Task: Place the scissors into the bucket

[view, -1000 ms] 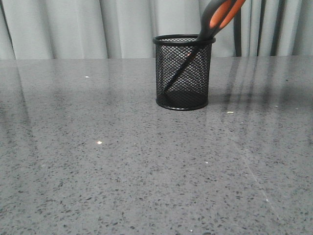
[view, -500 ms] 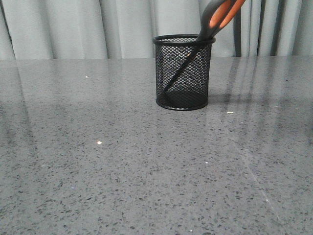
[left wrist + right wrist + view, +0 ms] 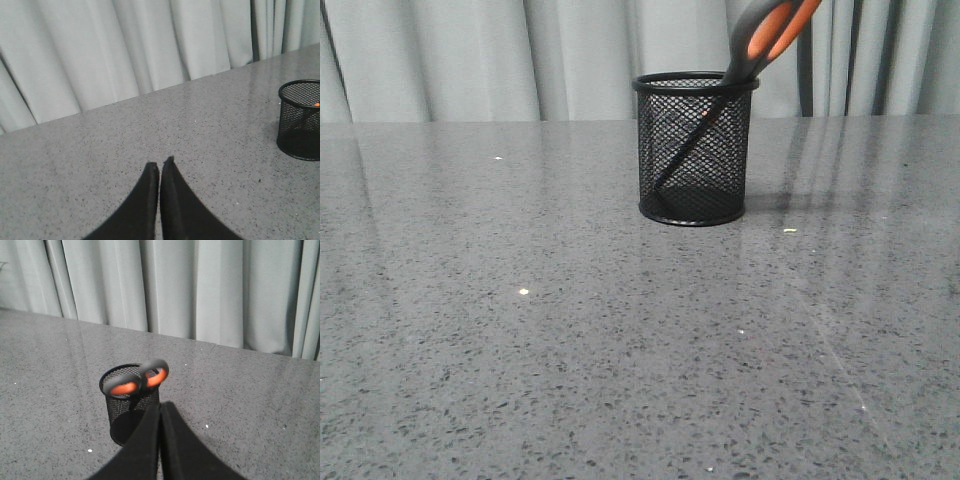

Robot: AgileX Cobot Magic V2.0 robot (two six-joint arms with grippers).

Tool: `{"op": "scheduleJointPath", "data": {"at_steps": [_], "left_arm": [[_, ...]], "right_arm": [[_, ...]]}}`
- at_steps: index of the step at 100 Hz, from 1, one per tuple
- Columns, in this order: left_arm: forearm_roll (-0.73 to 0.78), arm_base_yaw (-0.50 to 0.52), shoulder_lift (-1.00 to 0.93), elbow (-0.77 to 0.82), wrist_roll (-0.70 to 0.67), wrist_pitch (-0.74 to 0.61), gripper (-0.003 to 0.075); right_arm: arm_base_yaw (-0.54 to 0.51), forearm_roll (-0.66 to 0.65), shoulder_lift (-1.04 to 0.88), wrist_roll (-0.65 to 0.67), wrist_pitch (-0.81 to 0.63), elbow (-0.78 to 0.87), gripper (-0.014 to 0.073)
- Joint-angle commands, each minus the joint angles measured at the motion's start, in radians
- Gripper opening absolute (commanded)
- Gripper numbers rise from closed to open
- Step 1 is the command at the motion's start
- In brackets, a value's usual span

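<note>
The bucket (image 3: 695, 148), a black wire-mesh cup, stands upright on the grey table toward the back, right of centre. The scissors (image 3: 767, 35) stand in it blades down, leaning right, with the grey and orange handle loops above the rim. No gripper shows in the front view. In the left wrist view my left gripper (image 3: 160, 164) is shut and empty, over bare table, with the bucket (image 3: 300, 120) far off to one side. In the right wrist view my right gripper (image 3: 160, 404) is shut and empty, well back from the bucket (image 3: 125, 407) and the scissors' handles (image 3: 136, 380).
A grey speckled table (image 3: 520, 330) runs to a pale pleated curtain (image 3: 470, 55) at the back. A few small white specks (image 3: 524, 292) lie on the surface.
</note>
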Motion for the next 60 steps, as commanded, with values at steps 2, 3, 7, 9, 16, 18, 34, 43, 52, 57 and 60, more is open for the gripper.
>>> {"op": "scheduleJointPath", "data": {"at_steps": [2, 3, 7, 9, 16, 18, 34, 43, 52, 57, 60], "left_arm": [[-0.084, -0.001, -0.129, 0.116, -0.014, -0.171, -0.0020], [-0.087, -0.001, -0.139, 0.132, -0.014, -0.177, -0.0020], [-0.096, -0.001, -0.195, 0.169, -0.014, -0.182, -0.0020], [-0.101, -0.001, -0.221, 0.188, -0.014, -0.182, -0.0020], [-0.128, -0.001, -0.295, 0.234, -0.014, -0.185, -0.0020], [-0.135, -0.001, -0.313, 0.242, -0.014, -0.190, -0.0020], [-0.142, -0.001, -0.372, 0.249, -0.014, -0.195, -0.0020], [-0.142, -0.001, -0.376, 0.249, -0.014, -0.193, -0.0020], [-0.142, -0.001, -0.376, 0.249, -0.014, -0.195, -0.0020], [-0.142, -0.001, -0.376, 0.249, -0.014, -0.195, -0.0020], [-0.142, -0.001, -0.376, 0.249, -0.014, -0.195, -0.0020]], "right_arm": [[-0.003, 0.006, -0.094, -0.001, -0.193, 0.099, -0.0045], [-0.003, 0.006, -0.107, -0.001, -0.205, 0.106, -0.0045], [-0.003, 0.008, -0.140, -0.001, -0.225, 0.146, -0.0045], [-0.003, 0.010, -0.150, -0.001, -0.234, 0.163, -0.0045], [-0.003, 0.010, -0.185, -0.001, -0.238, 0.207, -0.0045], [-0.003, 0.010, -0.191, -0.001, -0.238, 0.217, -0.0045], [-0.003, 0.010, -0.202, -0.001, -0.233, 0.245, -0.0046], [-0.003, 0.010, -0.202, -0.001, -0.233, 0.245, -0.0045], [-0.003, 0.010, -0.202, -0.001, -0.233, 0.245, -0.0046], [-0.003, 0.010, -0.202, -0.001, -0.233, 0.245, -0.0046], [-0.003, 0.010, -0.202, -0.001, -0.233, 0.245, -0.0046]]}}
